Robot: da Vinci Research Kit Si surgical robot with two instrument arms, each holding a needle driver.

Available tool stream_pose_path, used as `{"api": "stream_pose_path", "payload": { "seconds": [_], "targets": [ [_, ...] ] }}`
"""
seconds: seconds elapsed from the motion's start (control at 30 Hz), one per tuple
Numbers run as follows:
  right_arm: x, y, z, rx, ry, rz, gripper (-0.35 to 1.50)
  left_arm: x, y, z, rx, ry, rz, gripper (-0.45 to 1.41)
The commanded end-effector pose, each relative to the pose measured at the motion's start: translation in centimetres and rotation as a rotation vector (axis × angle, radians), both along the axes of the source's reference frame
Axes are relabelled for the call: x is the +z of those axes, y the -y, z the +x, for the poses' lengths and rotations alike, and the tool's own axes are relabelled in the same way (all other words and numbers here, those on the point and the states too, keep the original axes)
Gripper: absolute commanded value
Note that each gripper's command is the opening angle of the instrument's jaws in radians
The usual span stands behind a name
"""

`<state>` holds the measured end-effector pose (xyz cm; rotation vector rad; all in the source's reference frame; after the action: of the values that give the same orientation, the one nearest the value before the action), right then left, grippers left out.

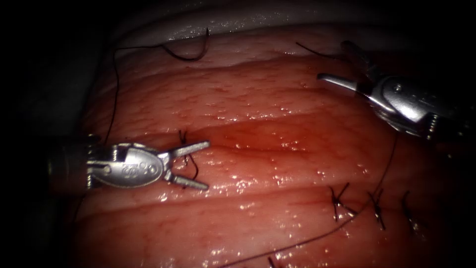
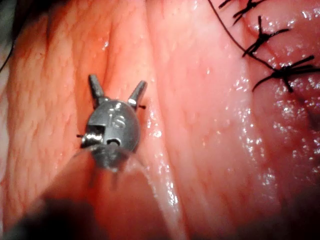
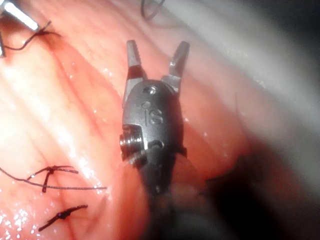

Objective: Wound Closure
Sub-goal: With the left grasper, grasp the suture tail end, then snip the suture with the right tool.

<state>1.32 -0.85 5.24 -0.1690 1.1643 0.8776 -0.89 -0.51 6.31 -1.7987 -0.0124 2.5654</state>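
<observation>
At the left of the endoscope frame we see the left tool over the tissue, jaws spread and holding nothing, straddling a knot. The right tool sits at upper right, jaws parted, empty. Three knots line the lower right, with thread trailing past them. The needle lies at upper centre.

Pale grey-white surface behind tissue's far edge; dark surroundings beyond.
</observation>
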Motion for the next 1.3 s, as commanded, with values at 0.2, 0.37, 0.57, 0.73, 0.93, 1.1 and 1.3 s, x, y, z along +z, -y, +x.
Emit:
{"api": "stream_pose_path", "payload": {
  "seconds": [0.2, 0.37, 0.57, 0.73, 0.93, 1.1, 1.3],
  "targets": [
    [0.14, 0.00, 0.08, -0.002, 0.001, -0.004, 0.64, -0.03, 0.15, 0.13, 0.022, 0.018, -0.004, 0.31],
    [0.18, 0.02, 0.10, -0.009, 0.006, -0.001, 0.64, 0.02, 0.15, 0.11, 0.021, 0.016, -0.001, 0.31],
    [0.22, 0.03, 0.10, -0.010, 0.008, -0.001, 0.63, 0.11, 0.14, -0.01, 0.031, 0.034, -0.012, 0.26],
    [0.22, 0.04, 0.11, -0.012, 0.009, 0.000, 0.64, 0.19, 0.09, -0.05, 0.039, 0.043, -0.023, 0.17],
    [0.26, 0.07, 0.13, -0.016, 0.013, 0.000, 0.58, 0.19, 0.08, -0.04, 0.051, 0.045, -0.049, -0.20],
    [0.36, 0.11, 0.22, -0.021, 0.026, 0.005, 0.59, 0.09, 0.09, -0.05, 0.069, 0.050, -0.076, -0.45],
    [0.48, 0.22, 0.35, -0.058, 0.036, 0.022, 0.59, 0.01, 0.03, 0.01, 0.074, 0.066, -0.099, -0.45]
  ]
}}
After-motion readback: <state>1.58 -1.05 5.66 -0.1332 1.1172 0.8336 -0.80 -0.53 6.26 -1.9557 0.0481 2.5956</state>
